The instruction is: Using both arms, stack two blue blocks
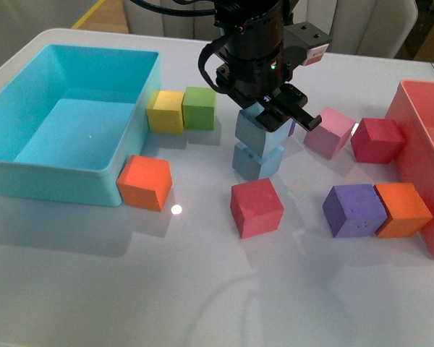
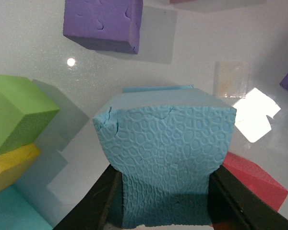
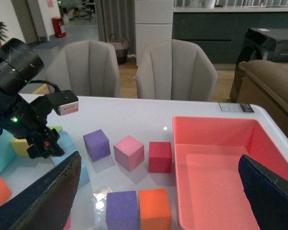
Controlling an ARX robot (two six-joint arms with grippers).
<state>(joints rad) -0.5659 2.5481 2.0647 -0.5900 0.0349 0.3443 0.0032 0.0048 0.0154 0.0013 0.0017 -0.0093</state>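
Upper blue block (image 1: 257, 131): light sky-blue foam cube, pitted face, small cracks at one top corner. Clamped between left gripper (image 1: 272, 120) fingers (image 2: 93, 207), slightly turned, directly over lower blue block (image 1: 256, 162); the two do not yet touch.

Lower blue block: same cube, flat on table, mid-table; only thin far edge (image 2: 158, 88) shows in left wrist view.

Left arm (image 1: 254, 40): black, green light on, reaching down from far side.

Right gripper (image 3: 163, 201): black jaws spread wide, holding nothing, well right of stack.

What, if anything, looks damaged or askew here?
The upper blue block, clamped in the left end effector, has small cracks at one corner and is pinched inward by the grip. It is held slightly askew over the lower blue block.
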